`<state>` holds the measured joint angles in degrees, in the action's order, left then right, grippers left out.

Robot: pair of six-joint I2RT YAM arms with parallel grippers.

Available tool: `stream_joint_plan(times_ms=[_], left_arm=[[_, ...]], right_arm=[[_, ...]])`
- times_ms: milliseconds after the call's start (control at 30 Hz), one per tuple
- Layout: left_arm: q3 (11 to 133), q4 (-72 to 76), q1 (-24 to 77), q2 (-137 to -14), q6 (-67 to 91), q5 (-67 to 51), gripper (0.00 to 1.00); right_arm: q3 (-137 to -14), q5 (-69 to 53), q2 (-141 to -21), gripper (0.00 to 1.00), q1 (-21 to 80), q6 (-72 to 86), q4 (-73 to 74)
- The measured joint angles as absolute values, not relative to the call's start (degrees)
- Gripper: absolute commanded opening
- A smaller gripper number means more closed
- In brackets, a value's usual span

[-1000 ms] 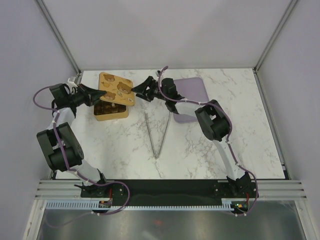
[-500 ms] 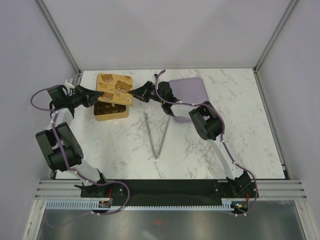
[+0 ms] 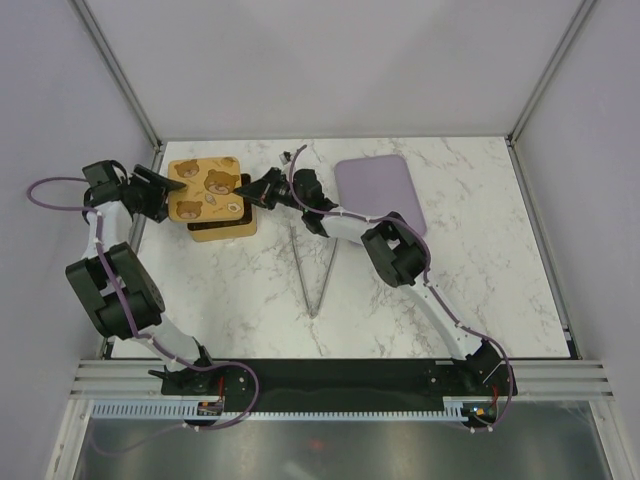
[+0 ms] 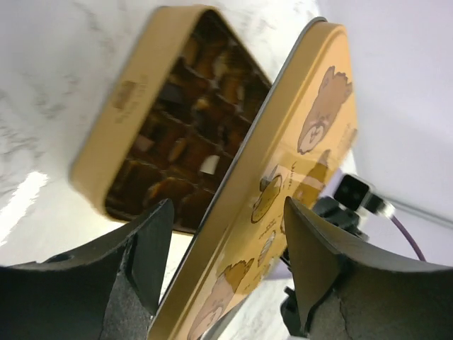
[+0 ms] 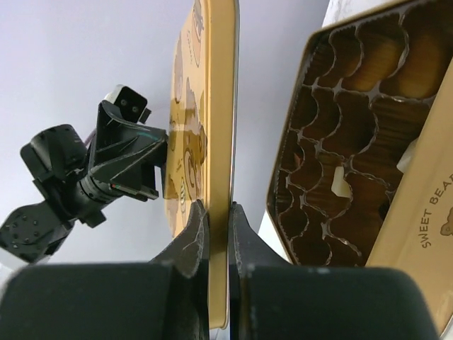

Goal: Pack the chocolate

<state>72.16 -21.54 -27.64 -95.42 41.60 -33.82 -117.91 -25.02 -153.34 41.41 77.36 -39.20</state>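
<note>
Chocolate [image 5: 340,180] lies in the compartments of the open golden box [image 3: 222,229] at the far left of the marble bench [image 3: 386,293]. The box's side reads "SWEET BEA", with the rest cut off. The bear-printed lid [image 3: 205,190] hangs tilted over the box. The right end effector [image 5: 217,207] pinches the lid's edge, with the chocolate just beside it. The left end effector [image 4: 228,205] gapes wide around the opposite edge, with the chocolate just beyond.

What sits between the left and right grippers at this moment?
The bear-printed lid, over the box: the right gripper pinches its edge, the left gripper stands open at the opposite edge. Top view shows it.
</note>
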Motion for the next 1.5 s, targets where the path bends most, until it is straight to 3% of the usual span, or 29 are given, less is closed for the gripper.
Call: stream_joint_plan(times_ms=[467,800,1033,1100,1500], left_arm=[[73.4,-30.2,-27.6,-95.4,36.4,-17.0,0.79],[79.0,-28.9,-27.3,-101.6,32.6,-23.6,0.61],[79.2,-28.6,-26.1,-106.8,30.9,-25.6,0.55],[79.7,-28.6,-25.8,-108.1,30.4,-25.7,0.48],[81.0,-28.6,-25.3,-111.0,28.7,-26.1,0.46]], right_arm=[[-122.1,-22.6,-156.3,0.00,41.1,75.3,-34.0],[-124.4,-22.4,-156.8,0.00,41.0,72.2,-28.5],[-124.4,-22.3,-156.8,0.00,40.7,69.5,-24.8],[-124.4,-22.2,-156.8,0.00,40.6,69.2,-24.4],[-124.4,-22.2,-156.8,0.00,39.9,67.9,-23.0]])
